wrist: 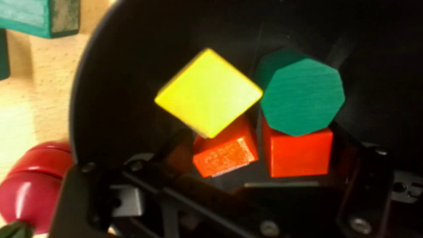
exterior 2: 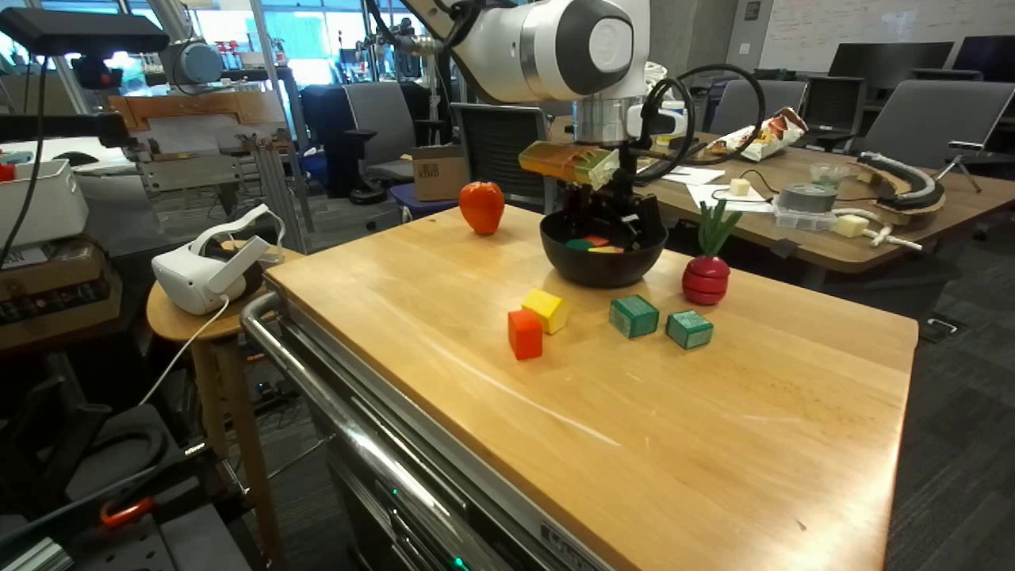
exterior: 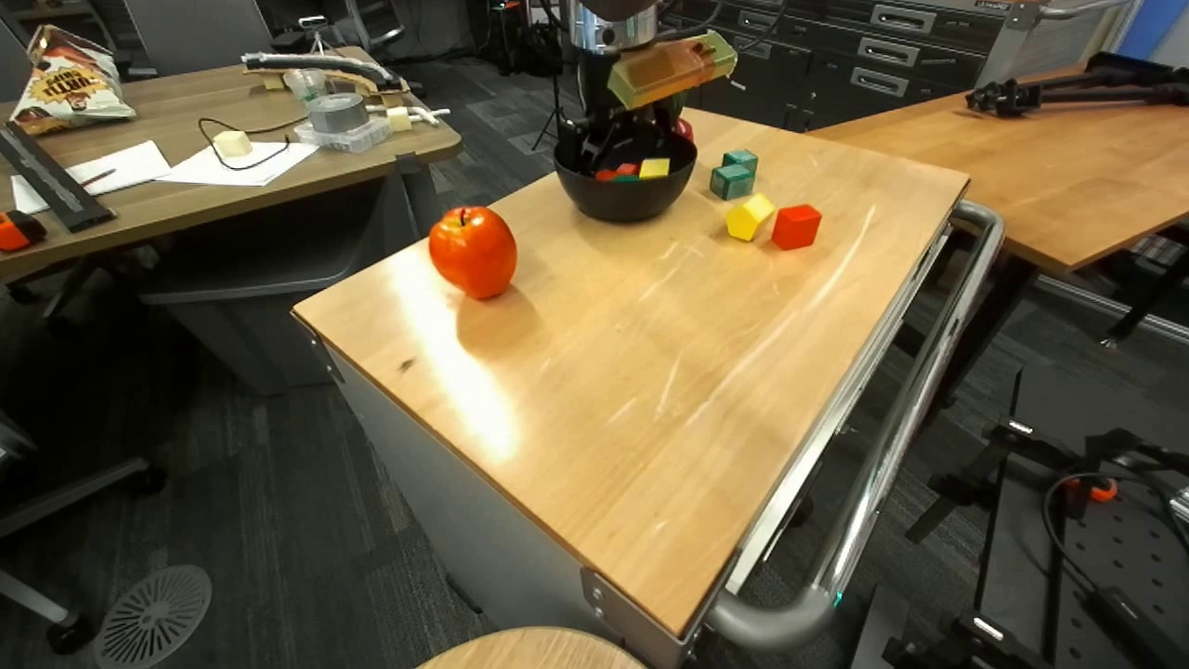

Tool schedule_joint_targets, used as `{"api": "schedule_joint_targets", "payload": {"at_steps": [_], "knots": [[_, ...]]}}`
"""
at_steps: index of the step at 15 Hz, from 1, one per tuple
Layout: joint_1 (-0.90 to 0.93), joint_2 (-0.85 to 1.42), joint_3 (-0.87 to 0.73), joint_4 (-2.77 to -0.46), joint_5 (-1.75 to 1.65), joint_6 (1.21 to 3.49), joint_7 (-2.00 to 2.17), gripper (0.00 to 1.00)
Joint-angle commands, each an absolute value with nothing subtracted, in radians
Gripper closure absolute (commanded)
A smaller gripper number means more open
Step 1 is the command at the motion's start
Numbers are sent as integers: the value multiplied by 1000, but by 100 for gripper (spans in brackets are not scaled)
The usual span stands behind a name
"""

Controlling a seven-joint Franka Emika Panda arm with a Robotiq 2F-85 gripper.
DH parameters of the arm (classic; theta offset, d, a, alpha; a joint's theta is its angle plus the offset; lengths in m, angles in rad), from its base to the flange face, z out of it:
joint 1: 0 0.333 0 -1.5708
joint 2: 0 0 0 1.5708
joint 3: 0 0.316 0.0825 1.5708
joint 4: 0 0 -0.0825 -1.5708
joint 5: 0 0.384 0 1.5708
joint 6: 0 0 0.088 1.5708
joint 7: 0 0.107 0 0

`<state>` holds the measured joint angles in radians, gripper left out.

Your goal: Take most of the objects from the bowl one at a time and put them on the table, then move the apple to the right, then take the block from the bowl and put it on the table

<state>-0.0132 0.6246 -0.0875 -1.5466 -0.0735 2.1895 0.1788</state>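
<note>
Wrist view looks down into the black bowl [wrist: 138,66], where a yellow block [wrist: 209,94], a green block [wrist: 302,97], a scuffed red block [wrist: 228,160] and a cleaner red block [wrist: 300,153] lie close together. The hand [exterior 2: 617,224] dips into the bowl with its fingers well apart and nothing clamped between them. These blocks look like painted wood, so they should be light, stiff and hard to damage; smooth paint may let one twist if pinched off-centre. Take the yellow block by two opposite flat sides, since a corner-to-corner squeeze would probably spin it. The many-sided green block calls for a grip across opposite sides, though its neighbours leave little room; it overlaps the cleaner red block, and whether it rests on it I cannot tell. The apple [exterior: 474,253] sits near a corner of the table [exterior: 650,325], by the edge opposite the metal rail [exterior: 864,506]. Being round and glossy, it may roll or slip, so a wide hold around its middle seems best.

The yellow block shows a bright, diamond-turned face, the green block a faintly grained one, and the scuffed red block a pale worn patch. The apple is red-orange with a stem in its dimpled top. The bowl stands by that same edge; on its rail side lie two green blocks [exterior 2: 634,316], a second yellow block [exterior 2: 545,310] and a third red block [exterior 2: 525,334], the last nearest the rail.
</note>
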Motion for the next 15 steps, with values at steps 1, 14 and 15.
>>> {"api": "schedule_joint_targets", "payload": {"at_steps": [1,14,15], "knots": [[27,610,-122,-1544,-160,2207,201,0],[28,612,-109,-1560,-171,2212,193,51],[29,605,-108,-1564,-171,2218,192,58]]}}
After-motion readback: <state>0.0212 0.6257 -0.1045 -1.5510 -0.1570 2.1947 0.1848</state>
